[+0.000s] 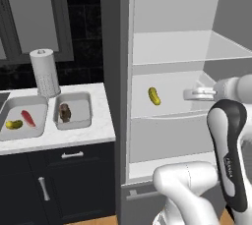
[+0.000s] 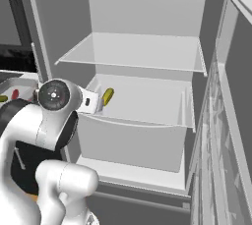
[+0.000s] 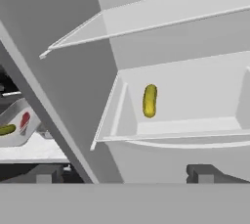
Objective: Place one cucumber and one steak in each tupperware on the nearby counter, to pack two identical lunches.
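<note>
On the smooth grey fridge shelf point(image 1: 172, 106) lies a glossy, stubby cucumber point(image 1: 154, 96).

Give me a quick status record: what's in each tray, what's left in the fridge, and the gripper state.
left tray: light-grey rectangular tupperware on the white marble counter, holding a yellow-green cucumber and a slim red steak
right tray: matching grey tupperware, holding only a dark brown steak chunk
fridge: door open; second yellow-green cucumber lying on the middle shelf
gripper: gripper open, empty, in front of the middle shelf, apart from the cucumber
remaining: the shelf cucumber is not yet in the right tray
</note>
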Tool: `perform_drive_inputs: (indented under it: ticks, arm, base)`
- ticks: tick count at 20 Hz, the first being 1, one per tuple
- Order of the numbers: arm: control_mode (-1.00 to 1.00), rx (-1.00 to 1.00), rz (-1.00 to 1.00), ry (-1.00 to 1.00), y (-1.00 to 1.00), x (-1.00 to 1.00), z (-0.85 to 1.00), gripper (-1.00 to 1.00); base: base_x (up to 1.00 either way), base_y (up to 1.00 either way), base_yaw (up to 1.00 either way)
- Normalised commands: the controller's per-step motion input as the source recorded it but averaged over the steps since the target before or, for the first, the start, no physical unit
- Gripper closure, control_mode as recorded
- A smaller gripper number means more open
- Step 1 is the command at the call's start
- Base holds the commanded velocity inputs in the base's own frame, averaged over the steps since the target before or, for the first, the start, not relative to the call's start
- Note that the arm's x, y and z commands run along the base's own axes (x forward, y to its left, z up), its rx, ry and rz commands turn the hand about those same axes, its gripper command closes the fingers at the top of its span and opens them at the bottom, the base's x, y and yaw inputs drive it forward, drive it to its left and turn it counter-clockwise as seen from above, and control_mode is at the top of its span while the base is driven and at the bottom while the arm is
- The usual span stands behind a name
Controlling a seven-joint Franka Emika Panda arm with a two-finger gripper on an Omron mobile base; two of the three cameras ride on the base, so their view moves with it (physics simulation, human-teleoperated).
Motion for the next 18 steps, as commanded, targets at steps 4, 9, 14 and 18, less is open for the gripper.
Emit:
perform_drive_inputs:
  ticks: [4, 9, 14, 18]
  arm:
    - [-1.00, 0.06, 0.00, 0.00, -0.02, 0.32, -0.34, -1.00]
    - [-1.00, 0.00, 0.00, 0.02, -0.02, 0.43, -0.15, -1.00]
    - [-1.00, 0.00, 0.00, 0.13, -0.02, 0.46, -0.02, -1.00]
    - [-1.00, 0.00, 0.00, 0.09, -0.10, 0.50, -0.20, -1.00]
  base:
    - [0.00, 0.00, 0.00]
    - [0.00, 0.00, 0.00]
    - [0.00, 0.00, 0.00]
    - [0.00, 0.00, 0.00]
